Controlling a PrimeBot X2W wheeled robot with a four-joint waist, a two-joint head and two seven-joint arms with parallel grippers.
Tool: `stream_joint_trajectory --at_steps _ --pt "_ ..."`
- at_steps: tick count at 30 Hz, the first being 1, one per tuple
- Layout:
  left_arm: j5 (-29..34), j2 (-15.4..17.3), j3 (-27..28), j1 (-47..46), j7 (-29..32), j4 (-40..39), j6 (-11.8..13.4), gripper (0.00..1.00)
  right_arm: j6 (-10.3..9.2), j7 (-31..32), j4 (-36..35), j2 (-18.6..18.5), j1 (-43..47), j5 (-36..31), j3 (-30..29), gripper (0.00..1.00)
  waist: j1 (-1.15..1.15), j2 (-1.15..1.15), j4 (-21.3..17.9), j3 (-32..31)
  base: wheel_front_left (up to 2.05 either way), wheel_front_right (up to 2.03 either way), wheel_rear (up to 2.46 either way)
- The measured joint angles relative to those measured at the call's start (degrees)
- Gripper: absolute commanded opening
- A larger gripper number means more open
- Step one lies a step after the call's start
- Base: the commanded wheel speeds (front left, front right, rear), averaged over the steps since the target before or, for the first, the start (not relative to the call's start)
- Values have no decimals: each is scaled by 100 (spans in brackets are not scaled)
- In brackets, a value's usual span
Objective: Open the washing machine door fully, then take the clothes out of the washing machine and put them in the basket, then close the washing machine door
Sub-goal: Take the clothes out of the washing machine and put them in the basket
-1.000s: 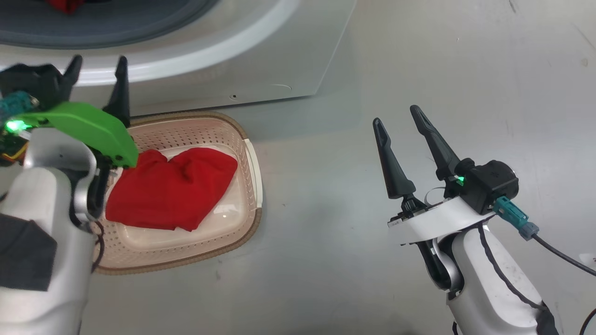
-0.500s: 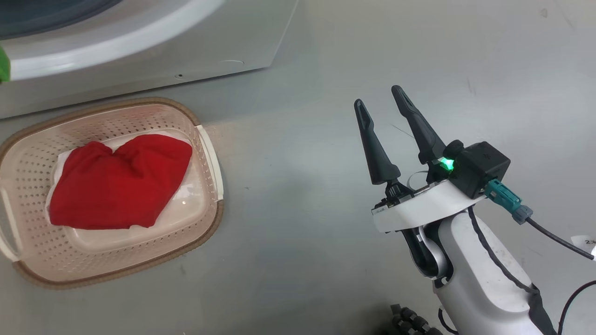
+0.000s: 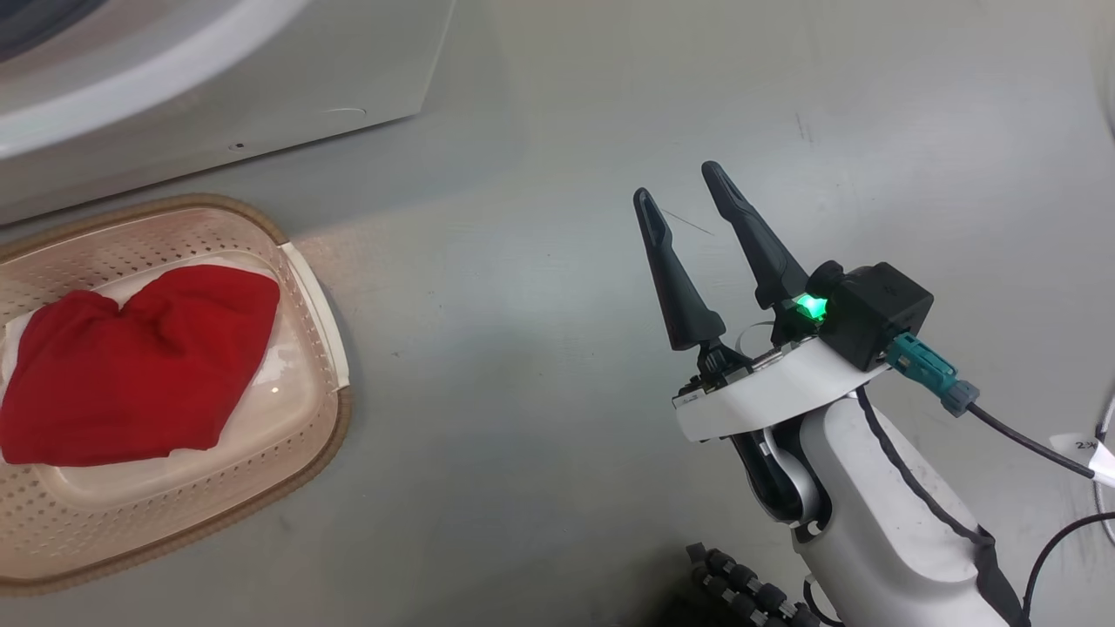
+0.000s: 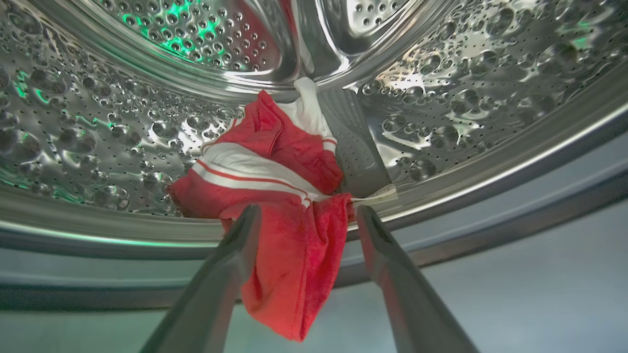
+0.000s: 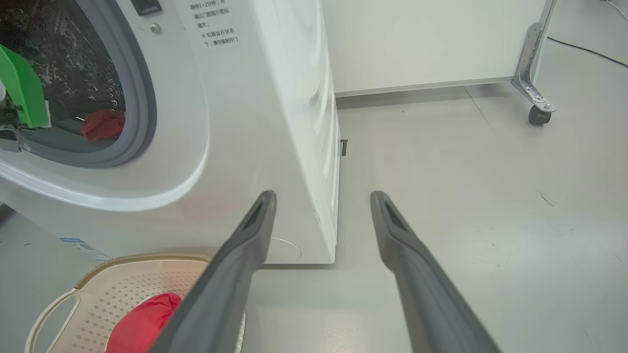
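While the left claw (image 4: 309, 210) stands spread about the red jersey (image 4: 274, 166) at the drum lip (image 4: 490, 172), that soft, light cloth looks best pinched by its hanging fold.

The head view looks steeply down at the floor (image 3: 557, 435), with the basket (image 3: 296, 444) at its left edge. The left wrist view sits close at the drum (image 4: 98, 122) mouth, facing in. The right wrist view, low down, faces the washing machine (image 5: 235, 122) front and shares the basket with the head view.

Red jersey (image 4: 274, 162) — white stripes; cream basket (image 3: 174, 514)
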Motion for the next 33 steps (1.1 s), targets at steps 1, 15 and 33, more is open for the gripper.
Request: stream_joint_trajectory --at_steps 1,15,33 --pt "0 34 5 -31 51 58 -2 100 0 0 0 0 -4 19 25 100 0 0 -35 4 0 0 0" --pt "-63 213 144 -397 703 634 54 100 -101 0 -5 3 -74 74 154 100 0 0 -272 86 0 0 0" --pt "-55 167 164 -483 641 993 149 0 -193 0 14 4 -178 103 163 100 0 0 -230 56 0 0 0"
